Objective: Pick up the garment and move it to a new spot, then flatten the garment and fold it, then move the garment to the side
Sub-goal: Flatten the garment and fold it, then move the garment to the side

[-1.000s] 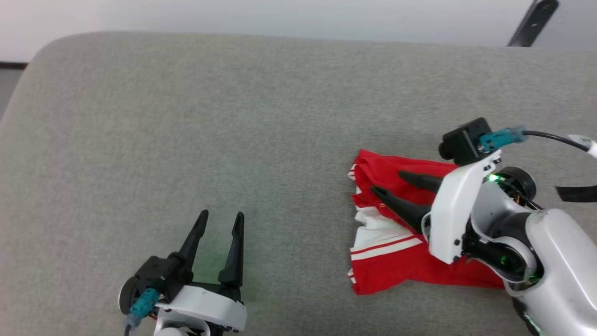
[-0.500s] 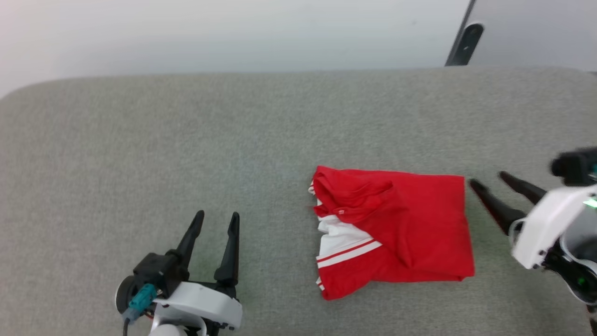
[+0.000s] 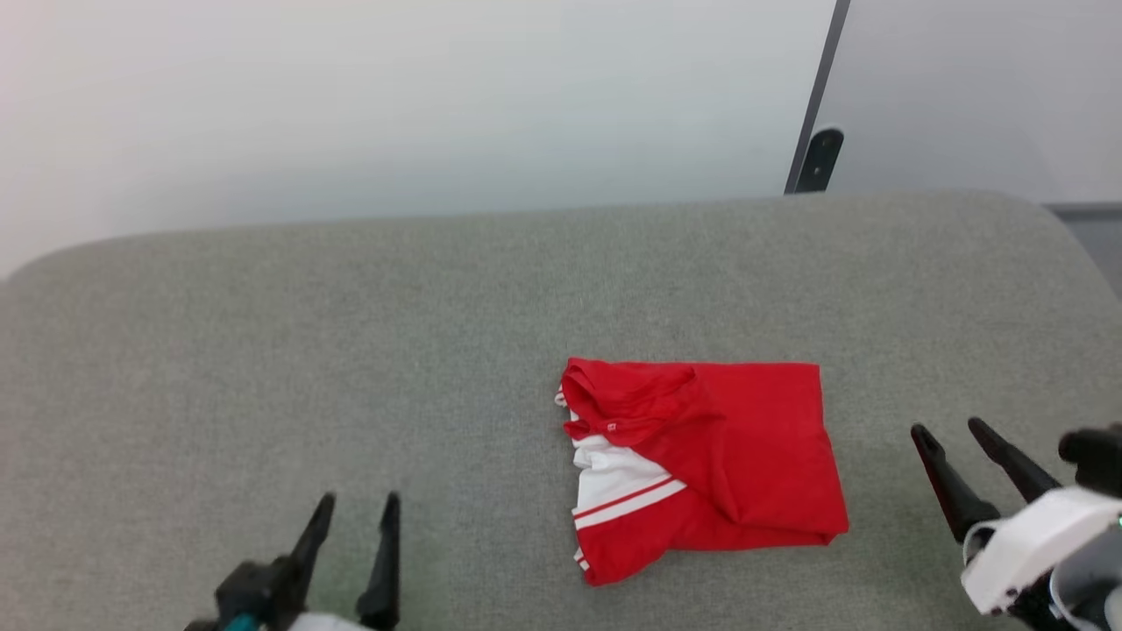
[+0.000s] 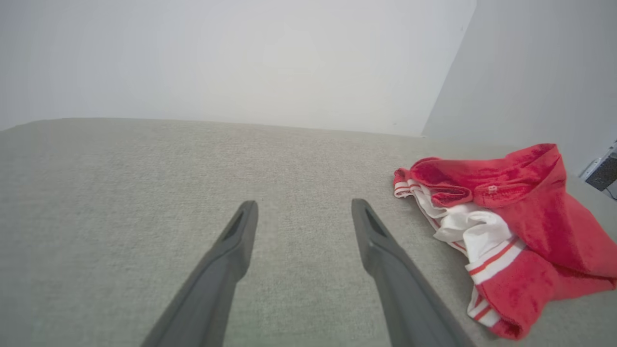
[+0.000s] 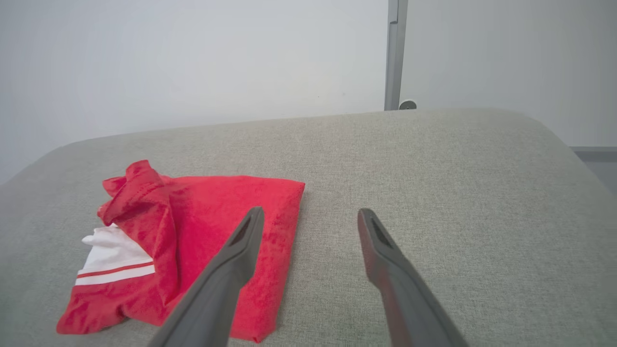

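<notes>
The garment (image 3: pixel 727 456), a red T-shirt with a white, red-striped sleeve end showing, lies folded into a rough square on the grey cushioned surface (image 3: pixel 351 350), right of centre. It also appears in the left wrist view as the garment (image 4: pixel 530 226) at the right, and in the right wrist view as the garment (image 5: pixel 212 226) at the lower left. My left gripper (image 3: pixel 358 504) stands open at the bottom left, well clear of the cloth. To the right of the shirt my right gripper (image 3: pixel 948 428) is open and apart from it, holding nothing.
A pale wall rises behind the surface, with a dark vertical post (image 3: pixel 811 158) at the back right. The surface's rounded right end (image 3: pixel 1069 237) drops off toward a grey floor.
My right gripper has drawn back off the garment to its right and lower in the view, leaving the shirt folded. The head camera has tilted up, so the whole scene sits lower.
</notes>
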You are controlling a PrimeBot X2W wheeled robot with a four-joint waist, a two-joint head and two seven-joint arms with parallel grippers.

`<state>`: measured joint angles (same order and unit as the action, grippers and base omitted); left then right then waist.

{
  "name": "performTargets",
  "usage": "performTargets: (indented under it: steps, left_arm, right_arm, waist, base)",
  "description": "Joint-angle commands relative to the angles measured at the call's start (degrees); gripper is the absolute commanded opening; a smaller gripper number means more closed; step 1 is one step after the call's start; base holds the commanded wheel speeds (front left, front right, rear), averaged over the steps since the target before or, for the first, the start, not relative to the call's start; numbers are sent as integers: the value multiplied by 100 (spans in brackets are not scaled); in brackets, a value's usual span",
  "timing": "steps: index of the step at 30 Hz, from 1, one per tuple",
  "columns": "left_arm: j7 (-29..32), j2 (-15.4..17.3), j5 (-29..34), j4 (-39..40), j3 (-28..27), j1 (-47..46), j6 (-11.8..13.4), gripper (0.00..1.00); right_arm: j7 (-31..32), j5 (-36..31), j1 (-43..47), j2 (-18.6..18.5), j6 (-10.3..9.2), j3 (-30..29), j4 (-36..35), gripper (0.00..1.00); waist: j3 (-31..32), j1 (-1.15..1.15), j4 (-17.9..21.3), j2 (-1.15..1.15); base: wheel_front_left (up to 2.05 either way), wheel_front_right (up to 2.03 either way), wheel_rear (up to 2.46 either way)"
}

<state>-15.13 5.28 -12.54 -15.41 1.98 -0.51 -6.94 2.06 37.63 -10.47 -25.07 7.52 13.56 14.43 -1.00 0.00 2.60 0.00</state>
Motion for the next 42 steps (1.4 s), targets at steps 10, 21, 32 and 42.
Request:
performTargets:
  steps: [10, 21, 32, 42]
  left_arm:
    - [1, 142, 43, 302, -176, 799, 76, 100]
    - [89, 124, 14, 1028, -159, 1479, 163, 100]
    - [205, 150, -30, 1251, -96, 1506, 234, 100]
    - [202, 146, -87, 1309, -61, 1436, 273, 100]
  right_arm:
    - [-183, -405, 930, 353, -7, -518, -420, 100]
    - [203, -708, 1932, 703, -7, -1308, -1352, 100]
    - [499, -819, 2062, 930, -7, -1582, -1740, 100]
    - [657, -795, 1918, 1016, -7, -1577, -1790, 100]
  waist:
    - [285, 0, -149, 0]
    - [324, 0, -348, 0]
    - [299, 0, -346, 0]
    - [285, 0, -385, 0]
  base:
    - [0, 0, 0]
    - [0, 0, 0]
    - [0, 0, 0]
    - [0, 0, 0]
